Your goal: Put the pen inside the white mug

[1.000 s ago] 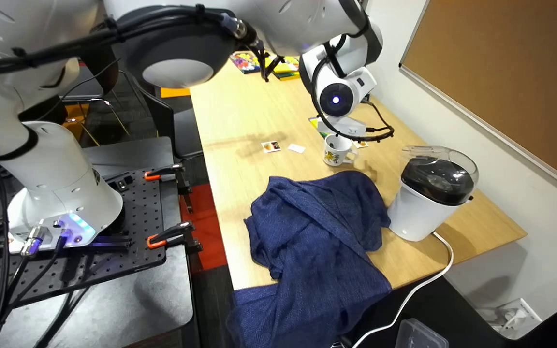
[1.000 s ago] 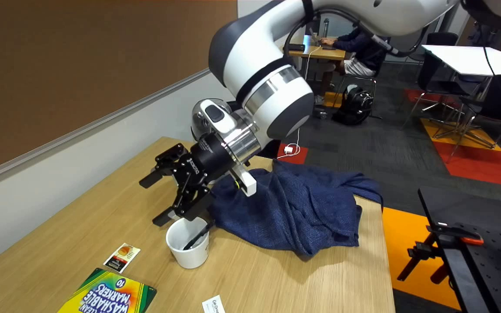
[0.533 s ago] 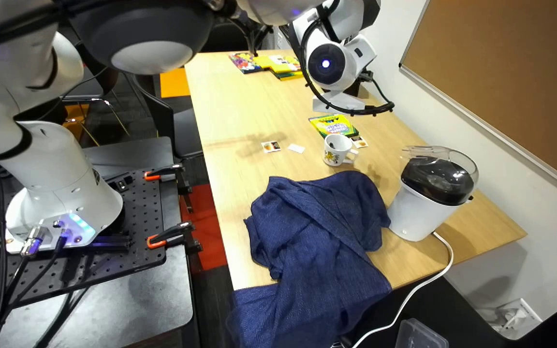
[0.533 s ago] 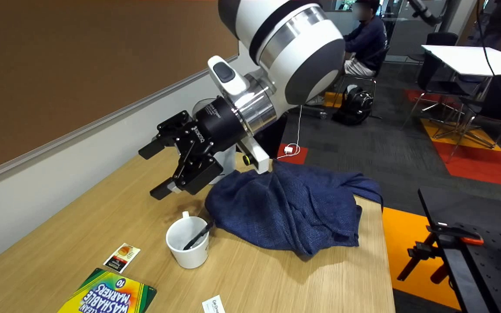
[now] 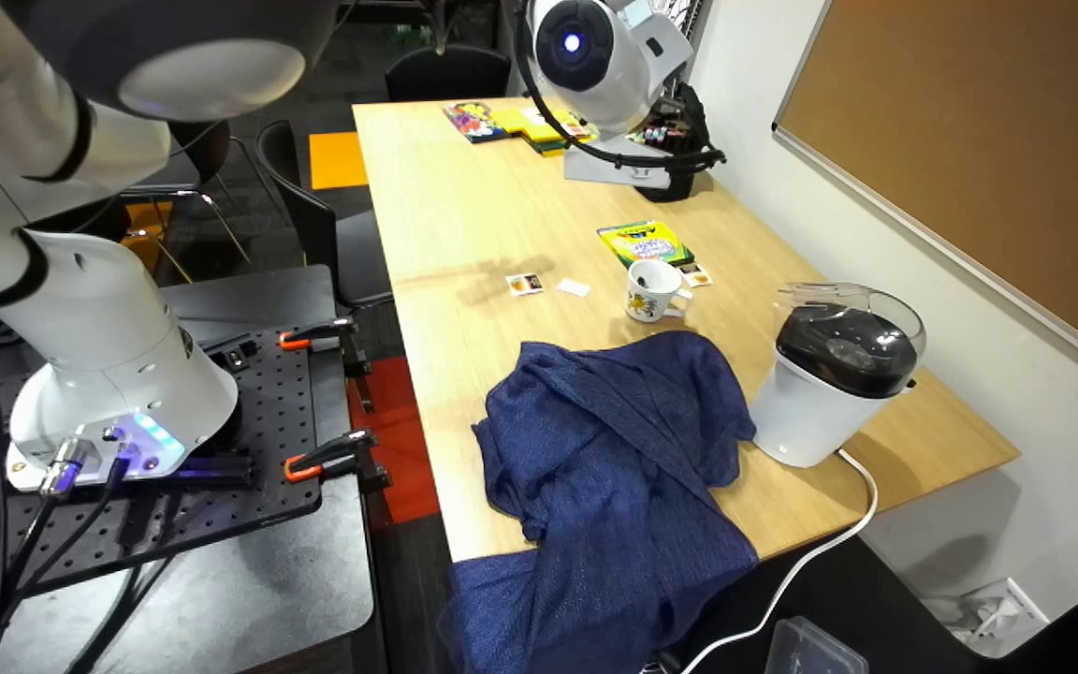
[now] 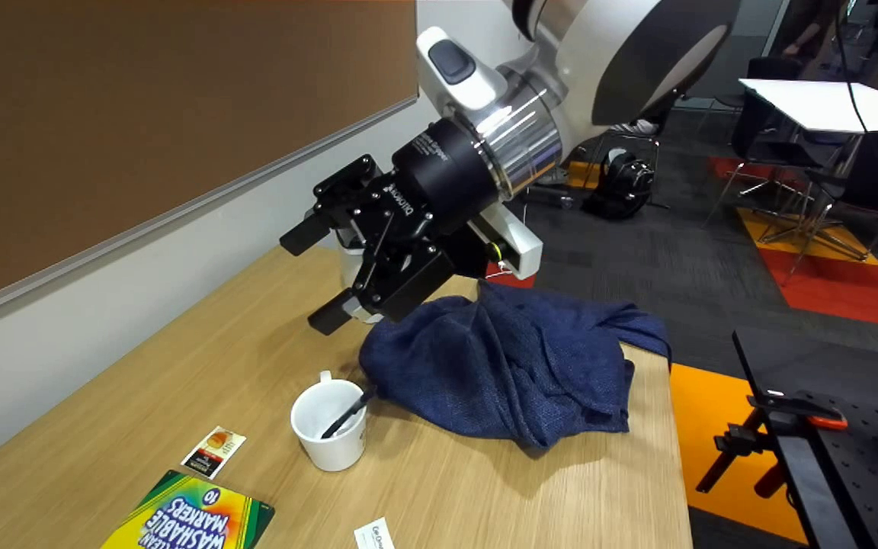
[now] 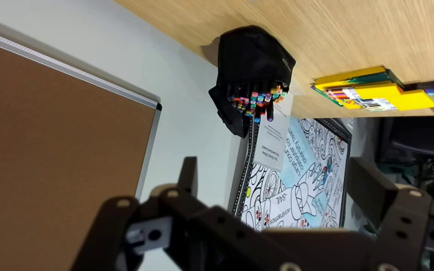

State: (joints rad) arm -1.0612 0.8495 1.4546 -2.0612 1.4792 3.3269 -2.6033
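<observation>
the black pen (image 6: 344, 416) leans inside the white mug (image 6: 332, 455), its lower end down in the bowl and the other end poking out over the rim, so the task looks done to me; whether the pen meets the mug's floor or only its wall, i cannot tell. the gripper (image 6: 317, 274) hangs above the pale wooden table (image 6: 530, 503), well apart from the mug, its jaws spread wide with nothing between them, and i would guess little is left but to move it clear. the pen is slim and straight, probably plastic; the mug is round and smooth, likely glazed ceramic, with a looped handle and a yellow figure on its side. just beside it lies the dark blue cloth (image 6: 500, 366), coarsely woven, heaped in soft folds and trailing over the table edge. on the mug's opposite side are a small printed card (image 6: 214, 451) and a flat yellow-and-green marker box (image 6: 187, 518). farther off, a rounded white appliance (image 5: 810, 412) wears a shiny black top, and a black fabric pouch (image 7: 254, 56) holds a bunch of bright-ended markers (image 7: 260, 99)
</observation>
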